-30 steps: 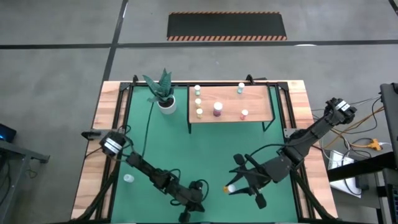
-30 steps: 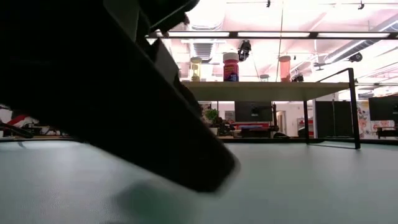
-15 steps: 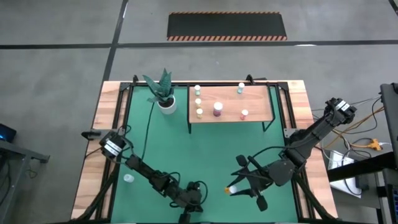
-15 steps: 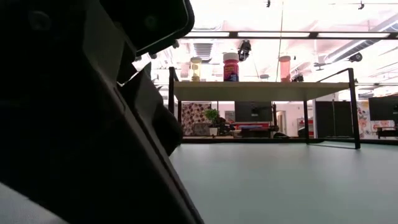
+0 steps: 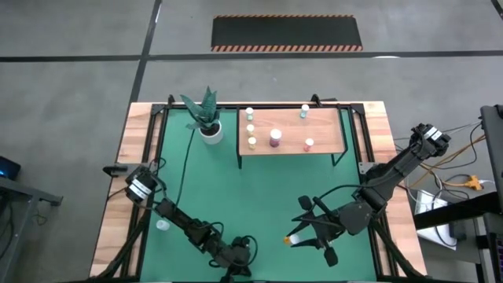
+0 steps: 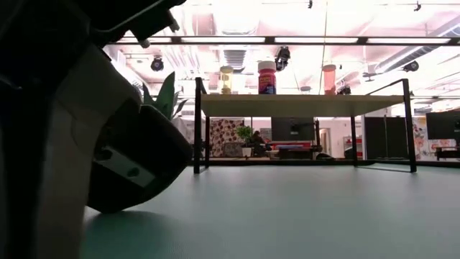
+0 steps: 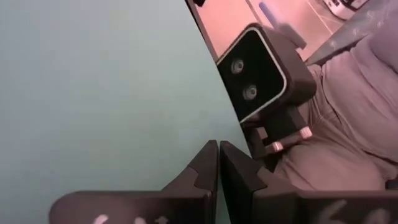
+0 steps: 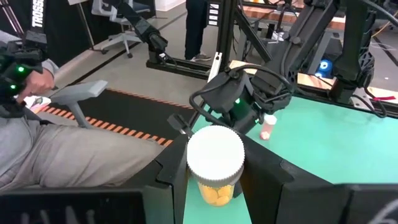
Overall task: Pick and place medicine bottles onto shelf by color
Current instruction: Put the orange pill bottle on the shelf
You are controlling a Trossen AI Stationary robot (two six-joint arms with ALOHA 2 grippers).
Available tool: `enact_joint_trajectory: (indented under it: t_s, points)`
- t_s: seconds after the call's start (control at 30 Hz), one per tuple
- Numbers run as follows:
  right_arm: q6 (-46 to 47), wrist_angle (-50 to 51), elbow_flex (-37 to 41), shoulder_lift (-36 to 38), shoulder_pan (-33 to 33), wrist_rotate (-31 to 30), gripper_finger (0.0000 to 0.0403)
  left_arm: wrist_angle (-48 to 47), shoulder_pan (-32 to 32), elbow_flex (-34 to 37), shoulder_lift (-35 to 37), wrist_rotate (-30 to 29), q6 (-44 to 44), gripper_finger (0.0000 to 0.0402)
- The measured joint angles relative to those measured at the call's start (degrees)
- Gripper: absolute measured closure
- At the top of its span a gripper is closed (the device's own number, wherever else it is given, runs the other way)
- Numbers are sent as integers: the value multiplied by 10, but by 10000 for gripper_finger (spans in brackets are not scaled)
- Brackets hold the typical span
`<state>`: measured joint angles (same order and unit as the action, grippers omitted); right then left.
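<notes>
While the right hand point(image 8: 214, 180) grips a small yellow-bodied bottle with a white cap point(image 8: 215, 168) at the near edge of the green surface point(image 5: 259, 196), the step in hand looks like holding that bottle still, up over the mat, with the light-brown wooden shelf on black metal legs point(image 5: 326, 130) at the far side. In the right wrist view the two dark fingers point(image 8: 171, 171) press on either side of the bottle's body, partly closed around it, with the cap standing up between them; in the high view the same bottle point(image 5: 292, 237) shows as a pale spot at the tip of the right hand point(image 5: 297, 234), well apart from the shelf.

On the shelf, three yellowish bottles point(image 5: 251, 128) stand in a line along its left end, a larger magenta bottle point(image 5: 275, 137) near the middle, an orange one point(image 5: 309, 144) to its right and a teal one point(image 5: 304, 111) at the far edge. Judging by that sorting, shelving the held bottle would call for carrying it across the mat and setting it upright beside the yellowish line without knocking its neighbours.

The left hand point(image 7: 218, 163) is clenched shut on nothing, low over the near edge of the surface. A whitish bottle point(image 5: 163, 226) lies on the green mat near its left edge, beside the left arm, still to be placed.
</notes>
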<state>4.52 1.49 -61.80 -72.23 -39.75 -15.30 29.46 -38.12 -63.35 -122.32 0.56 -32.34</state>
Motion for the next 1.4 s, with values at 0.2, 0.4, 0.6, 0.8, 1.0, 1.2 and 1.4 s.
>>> enact_joint_trajectory:
  t_s: [0.2, 0.4, 0.6, 0.8, 1.0, 1.2, 1.4]
  points:
    - [9, 0, 0, 0, 0, -4, 296, 2, 5, 14, -1, -6, 0, 402]
    - [4, 1, 0, 0, 0, -20, 296, -7, 8, 30, 20, 0, 32, 402]
    - [-26, -1, 9, 0, 0, -64, 296, -35, 10, 87, 114, -67, 101, 402]
    - [-58, -18, 10, -1, 1, -106, 296, -33, 17, 145, 236, -99, 240, 402]
    - [-119, -151, 55, -12, 14, -114, 296, -31, 38, 196, 366, -101, 394, 402]
    - [-141, -267, 97, -51, 36, -119, 296, -30, 64, 244, 492, -102, 487, 402]
    - [-127, -344, 104, -109, 75, -118, 296, -30, 70, 289, 587, -107, 527, 402]
